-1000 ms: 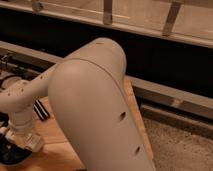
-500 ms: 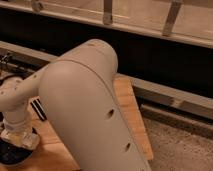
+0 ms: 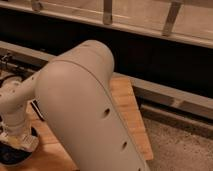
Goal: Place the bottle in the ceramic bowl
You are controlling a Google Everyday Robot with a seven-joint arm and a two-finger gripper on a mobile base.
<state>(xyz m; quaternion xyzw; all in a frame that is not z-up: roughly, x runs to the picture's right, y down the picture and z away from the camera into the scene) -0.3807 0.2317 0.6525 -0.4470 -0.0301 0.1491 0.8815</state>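
Observation:
My white arm fills the middle of the camera view, and its forearm reaches down to the lower left. The gripper is at the end of the wrist, right over the glossy black ceramic bowl, which sits at the bottom left corner and is partly hidden by the wrist. A small whitish ribbed part of the gripper shows just below the wrist, at the bowl's right rim. I cannot tell whether it touches the bowl.
The bowl stands on a wooden board that ends at the right over speckled floor. A dark striped flat item lies behind the forearm. A dark wall with a metal rail runs along the back.
The wrist with the gripper has sunk a little toward the bowl. The big arm link has swung slightly left and nearer the camera.

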